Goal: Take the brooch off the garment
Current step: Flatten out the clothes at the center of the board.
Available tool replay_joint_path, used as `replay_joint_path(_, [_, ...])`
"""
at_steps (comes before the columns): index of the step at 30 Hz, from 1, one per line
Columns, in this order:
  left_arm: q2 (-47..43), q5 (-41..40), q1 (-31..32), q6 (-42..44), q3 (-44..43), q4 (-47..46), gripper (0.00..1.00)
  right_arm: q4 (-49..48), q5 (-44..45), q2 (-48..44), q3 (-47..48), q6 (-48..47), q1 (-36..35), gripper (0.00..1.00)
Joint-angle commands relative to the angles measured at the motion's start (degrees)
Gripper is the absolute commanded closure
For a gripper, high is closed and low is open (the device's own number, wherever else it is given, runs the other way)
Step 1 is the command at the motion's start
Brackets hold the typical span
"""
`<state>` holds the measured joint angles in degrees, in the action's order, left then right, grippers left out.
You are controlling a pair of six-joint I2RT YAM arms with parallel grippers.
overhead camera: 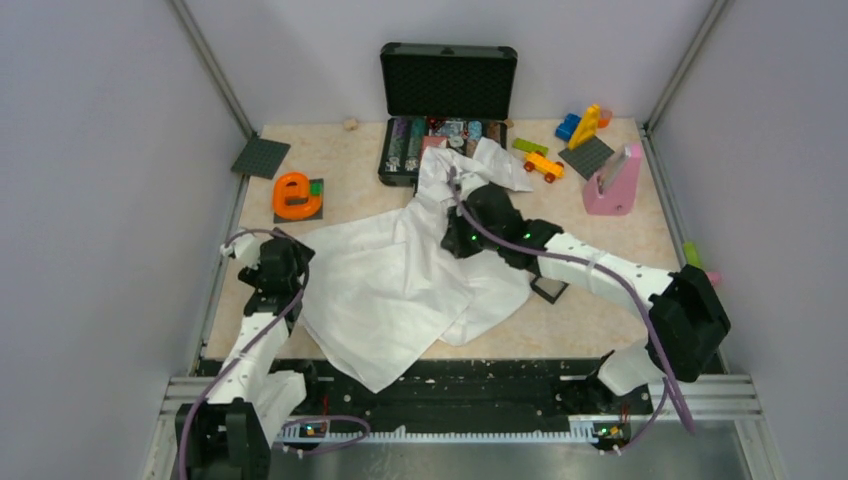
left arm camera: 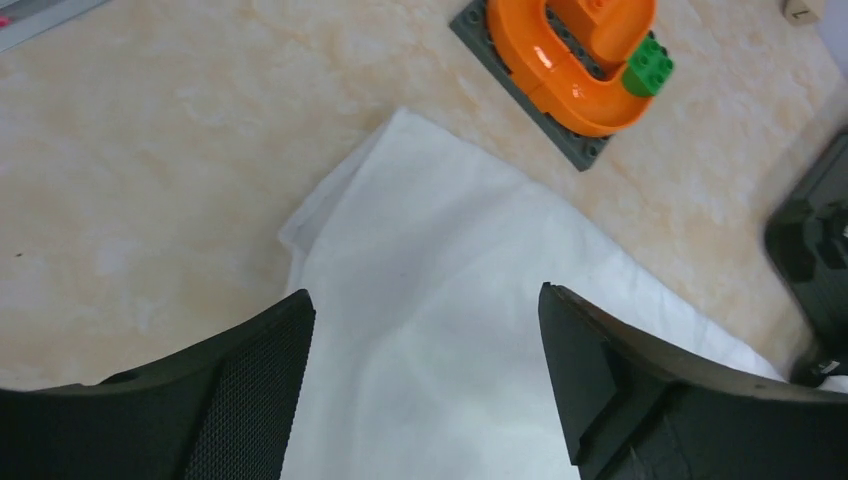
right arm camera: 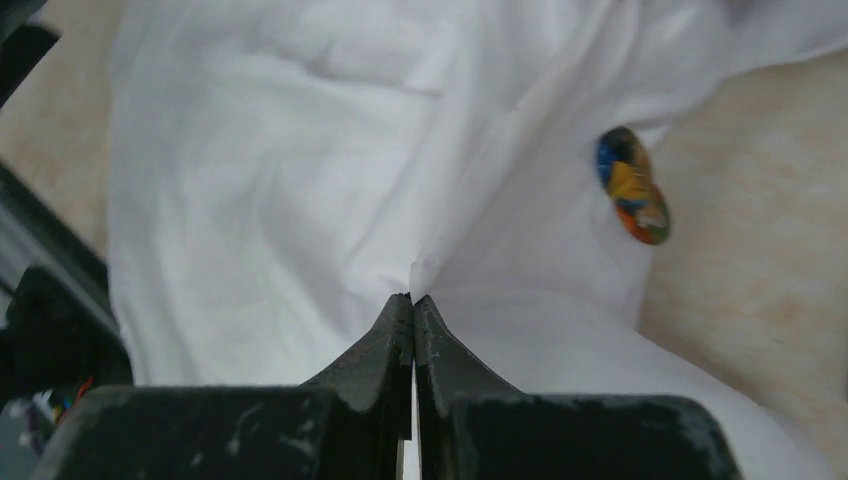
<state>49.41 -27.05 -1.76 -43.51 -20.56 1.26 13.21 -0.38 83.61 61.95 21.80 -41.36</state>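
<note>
The garment [overhead camera: 400, 280] is a white shirt spread crumpled over the middle of the table. The brooch [right arm camera: 632, 185], a small oval in blue, yellow and orange, sits on the cloth near its edge, up and to the right of my right gripper [right arm camera: 413, 297]. That gripper is shut on a pinched fold of the shirt [right arm camera: 270, 180]. In the top view it [overhead camera: 458, 192] is near the collar end, and the brooch is hidden there. My left gripper [left arm camera: 427, 300] hangs open over the shirt's left corner [left arm camera: 440, 260], with nothing between its fingers.
An orange curved block on a grey plate [overhead camera: 296, 195] [left arm camera: 560, 60] lies just beyond the left gripper. An open black case [overhead camera: 447, 80] stands at the back. Toy bricks [overhead camera: 580, 128], a toy car [overhead camera: 543, 165] and a pink stand [overhead camera: 615, 182] are back right. A black square frame [overhead camera: 548, 290] lies under the right arm.
</note>
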Motion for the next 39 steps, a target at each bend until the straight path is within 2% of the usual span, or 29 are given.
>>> replay_joint_path(1, [2.7,2.82,1.46,2.27,-11.05,9.0,0.12,-6.08,-8.99,1.43,-0.1,-1.11,-7.81,1.0])
replay_joint_path(3, [2.82,3.6,4.74,3.1,-16.72,14.22,0.11,-10.62,-12.65,0.59,-4.06,1.72,-8.37,1.0])
replay_joint_path(7, [3.4,12.14,14.35,7.42,-21.06,11.05,0.09,-17.22,-16.1,-2.3,-10.43,3.85,-8.38,0.98])
replay_joint_path(8, [4.98,16.75,16.14,7.78,-22.19,9.82,0.09,-16.5,-16.31,-2.81,-10.6,3.56,-8.38,0.78])
replay_joint_path(9, [7.84,22.07,17.27,7.92,-23.46,8.43,0.09,-14.84,-15.43,-3.4,-10.48,3.35,-8.38,0.5])
replay_joint_path(10, [10.66,28.45,18.07,7.83,-24.83,7.35,0.09,-12.69,-12.71,-4.66,-10.5,3.62,-8.36,0.31])
replay_joint_path(11, [13.55,32.42,19.0,7.86,-26.13,6.39,0.09,-11.05,-9.66,-6.4,-11.03,3.73,-8.26,0.23])
replay_joint_path(13, [18.96,33.33,22.04,7.8,-28.83,6.04,0.09,-9.23,-6.07,-10.62,-12.7,3.64,-6.9,0.22])
replay_joint_path(15, [23.64,33.8,23.5,7.8,-30.93,5.32,0.08,-8.96,-6.19,-15.1,-15.09,5.22,-3.46,0.22])
replay_joint_path(19, [32.12,39.9,23.89,5.04,-33.48,0.17,0.09,-8.62,-5.21,-24.0,-20.23,8.12,4.18,0.23])
replay_joint_path(22, [37.61,43.43,24.11,2.36,-35.12,-3.59,0.14,-7.51,-2.98,-28.96,-22.36,8.97,7.58,0.23])
replay_joint_path(29, [46.91,49.51,24.41,-5.15,-36.39,-12.62,0.27,-6.58,-1.06,-28.84,-21.77,9.27,8.92,0.24])
replay_joint_path(34, [51.97,46.78,25.66,-7.98,-39.54,-13.48,0.29,-10.22,-1.68,-26.35,-20.88,10.91,9.73,0.24])
replay_joint_path(36, [53.22,46.65,25.67,-8.44,-40.13,-15.79,0.41,-10.89,-2.38,-24.67,-19.15,10.86,10.09,0.24])
replay_joint_path(39, [52.14,43.96,25.78,-4.16,-41.92,-13.91,0.73,-11.18,-3.26,-21.02,-15.91,10.14,11.06,0.24])
